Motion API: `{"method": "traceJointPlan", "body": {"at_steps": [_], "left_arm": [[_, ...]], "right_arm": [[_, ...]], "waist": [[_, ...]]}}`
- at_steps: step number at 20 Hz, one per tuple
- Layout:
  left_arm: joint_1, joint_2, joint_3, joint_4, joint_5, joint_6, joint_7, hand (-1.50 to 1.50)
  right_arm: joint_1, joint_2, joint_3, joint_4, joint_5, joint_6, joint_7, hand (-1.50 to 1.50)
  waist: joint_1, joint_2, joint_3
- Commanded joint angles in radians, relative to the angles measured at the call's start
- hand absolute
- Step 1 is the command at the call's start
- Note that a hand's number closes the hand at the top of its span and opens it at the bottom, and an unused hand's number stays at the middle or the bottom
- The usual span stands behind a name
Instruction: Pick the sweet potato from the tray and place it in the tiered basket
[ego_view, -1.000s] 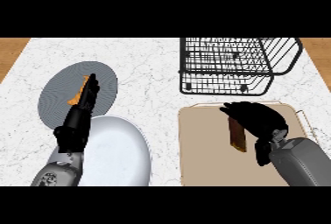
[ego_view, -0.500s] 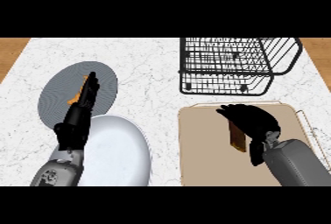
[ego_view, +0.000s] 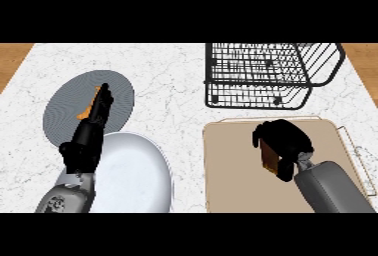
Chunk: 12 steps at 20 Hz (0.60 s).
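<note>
Brown and oblong, the sweet potato (ego_view: 270, 157) sits on the flat beige tray (ego_view: 229, 170) at the right side of the white marbled counter (ego_view: 173, 102), under the robot's right hand (ego_view: 284, 140). That black hand comes in from the lower right on its grey forearm, and its fingers curl down over the sweet potato, so only the left flank and lower end of the vegetable show beneath the palm. The hand is closed round it; whether the sweet potato rests on the tray's surface or is raised off it cannot be told from this steep view.

Beyond the tray, toward the far edge of the counter, stands the black wire tiered basket (ego_view: 269, 75), well apart from the hand and the sweet potato, with bare counter between the basket's near edge and the tray's rim.

On the left side, the robot's left hand (ego_view: 100, 107) lies with straight fingers stretched over a round dark grey plate (ego_view: 70, 102), holding nothing. A small orange piece (ego_view: 90, 107) shows on that plate just beside the fingers, partly covered by them. Nearer the lower edge, a larger white oval plate (ego_view: 136, 172) lies beneath the left forearm.
</note>
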Motion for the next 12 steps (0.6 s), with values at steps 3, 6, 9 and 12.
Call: {"method": "traceJointPlan", "body": {"at_steps": [3, 6, 9, 12], "left_arm": [[-0.015, -0.017, 0.026, 0.023, 0.012, -0.024, -0.006, 0.0], [-0.065, -0.05, 0.016, 0.06, -0.029, 0.0, 0.007, 0.0], [-0.032, -0.065, -0.02, 0.024, -0.045, 0.038, 0.021, 0.0], [-0.01, -0.016, -0.001, 0.02, -0.015, 0.005, -0.001, 0.0]], "right_arm": [[-0.015, 0.043, 0.059, 0.026, 0.115, -0.125, -0.027, 1.5], [-0.022, 0.029, 0.005, 0.086, 0.13, -0.199, -0.088, 1.5], [-0.063, 0.187, 0.024, 0.067, 0.187, -0.078, 0.216, 1.5], [-0.093, 0.326, 0.027, 0.072, 0.235, -0.004, 0.526, 1.5]], "waist": [[-0.003, 0.007, -0.004], [-0.005, 0.007, -0.004], [-0.003, 0.006, -0.005], [0.006, 0.004, -0.007]]}}
